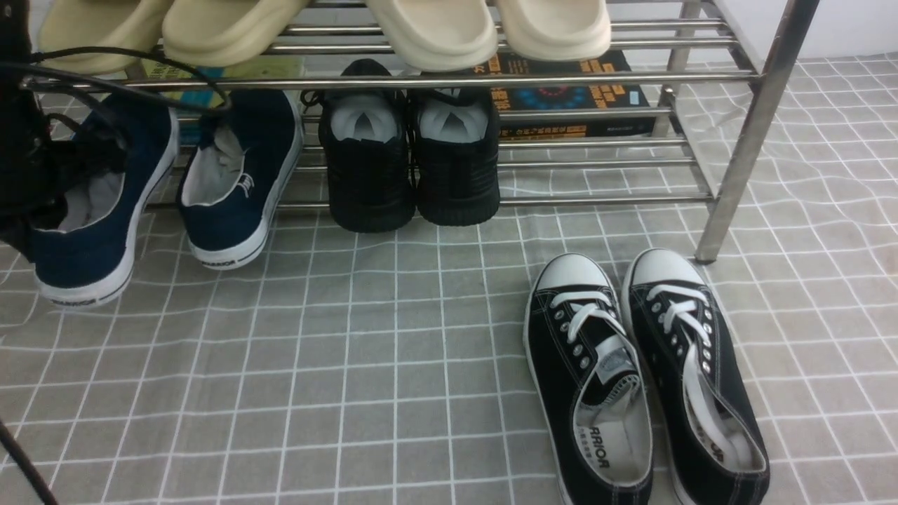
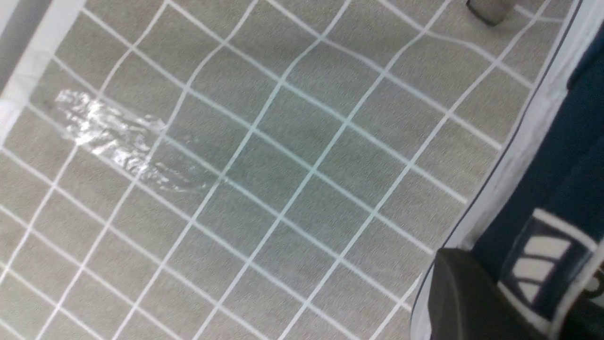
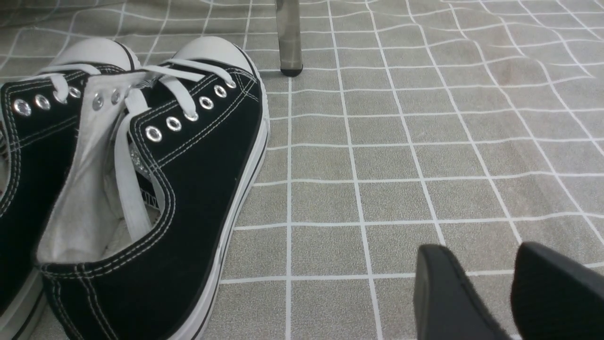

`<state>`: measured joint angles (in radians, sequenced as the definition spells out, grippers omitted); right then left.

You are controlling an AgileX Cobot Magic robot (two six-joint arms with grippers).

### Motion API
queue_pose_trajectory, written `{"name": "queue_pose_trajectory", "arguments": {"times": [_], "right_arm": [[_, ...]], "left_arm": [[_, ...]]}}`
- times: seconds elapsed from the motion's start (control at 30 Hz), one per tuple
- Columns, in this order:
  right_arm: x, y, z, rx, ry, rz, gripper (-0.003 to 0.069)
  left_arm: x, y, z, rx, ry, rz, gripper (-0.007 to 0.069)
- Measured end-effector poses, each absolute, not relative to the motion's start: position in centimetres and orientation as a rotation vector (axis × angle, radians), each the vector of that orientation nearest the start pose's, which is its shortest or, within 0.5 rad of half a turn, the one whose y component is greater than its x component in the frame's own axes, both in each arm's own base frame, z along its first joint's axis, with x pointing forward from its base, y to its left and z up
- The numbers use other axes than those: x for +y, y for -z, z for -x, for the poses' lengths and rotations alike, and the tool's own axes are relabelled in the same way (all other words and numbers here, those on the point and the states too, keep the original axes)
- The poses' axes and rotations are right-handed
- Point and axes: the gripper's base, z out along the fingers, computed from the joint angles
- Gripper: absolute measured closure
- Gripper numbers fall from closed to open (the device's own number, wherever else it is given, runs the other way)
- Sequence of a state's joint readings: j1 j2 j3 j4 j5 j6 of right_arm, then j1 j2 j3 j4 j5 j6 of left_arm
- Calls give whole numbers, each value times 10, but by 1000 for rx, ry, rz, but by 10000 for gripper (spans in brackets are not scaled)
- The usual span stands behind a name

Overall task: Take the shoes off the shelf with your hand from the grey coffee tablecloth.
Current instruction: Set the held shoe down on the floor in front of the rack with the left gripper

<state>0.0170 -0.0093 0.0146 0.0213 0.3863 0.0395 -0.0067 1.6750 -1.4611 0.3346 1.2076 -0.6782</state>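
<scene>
The navy shoes are at the left of the steel shelf [image 1: 744, 133]. My left gripper [image 1: 63, 175] is shut on the left navy shoe [image 1: 91, 231], which is pulled forward over the grey grid tablecloth [image 1: 351, 365]. In the left wrist view the left gripper [image 2: 524, 307] has one finger [image 2: 462, 297] outside the shoe's wall [image 2: 557, 156]. The other navy shoe [image 1: 238, 189] leans heel-out on the lower rails. My right gripper [image 3: 507, 293] is open and empty, low over the cloth [image 3: 401, 156]. It does not show in the front view.
Black mesh trainers [image 1: 410, 161] sit on the lower tier beside books [image 1: 568, 98]. Beige slippers [image 1: 435, 28] lie on the top tier. Black lace-up sneakers [image 1: 631, 379] stand on the cloth in front, close to my right gripper [image 3: 155, 189]. A shelf leg [image 3: 289, 38] stands behind them.
</scene>
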Motion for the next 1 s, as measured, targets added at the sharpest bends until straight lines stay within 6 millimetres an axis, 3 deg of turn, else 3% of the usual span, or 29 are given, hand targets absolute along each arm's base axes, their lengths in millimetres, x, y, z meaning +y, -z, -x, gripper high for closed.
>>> {"name": "queue_pose_trajectory", "arguments": {"times": [0.17,0.27,0.33,0.43,0.57,0.73,0.83,1.0], "right_arm": [[2,-174,-52,1875,-61,-35,420],[2,-174,-52,1875,-61,-35,420],[2,-174,-52,1875,-61,-35,420],[2,-174,-52,1875,-61,-35,420],[2,-174,-52,1875,-61,-36,420],[2,-174,-52,1875,-62,-37,420],[2,-174,-52,1875,-62,-37,420],[2,-174,-52,1875,-62,-37,420]], "left_arm": [[26,-295,-304,2720,-348,783,586],[25,-277,-281,2737,-345,801,586],[25,-272,-274,2721,-331,824,586],[25,-247,-260,2699,-309,872,586],[22,-221,-257,2667,-249,892,583],[22,-212,-259,2647,-233,887,552],[22,-212,-259,2645,-236,878,506],[25,-213,-264,2637,-279,805,338]]}}
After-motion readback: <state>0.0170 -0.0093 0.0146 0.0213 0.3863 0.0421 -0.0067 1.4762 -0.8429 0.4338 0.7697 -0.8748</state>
